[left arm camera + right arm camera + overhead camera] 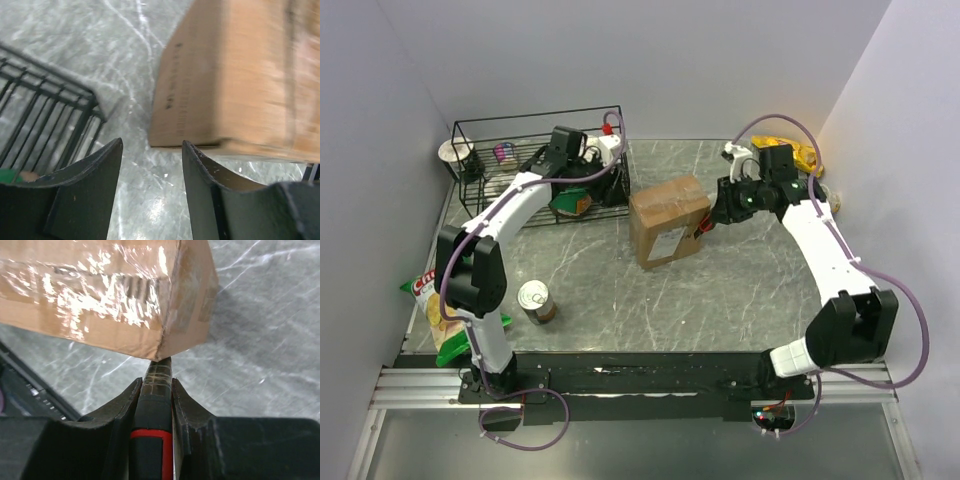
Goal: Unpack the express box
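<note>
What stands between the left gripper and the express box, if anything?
Nothing visible. In the left wrist view only bare table lies between the open left gripper and the express box; the wire basket is off to one side. The right gripper is shut on a black tool whose tip is at a box corner.

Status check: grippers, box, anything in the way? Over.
Left gripper open, short of the express box. Right gripper shut on a black-and-red tool, tip at a box corner. Wire basket close beside left gripper.
</note>
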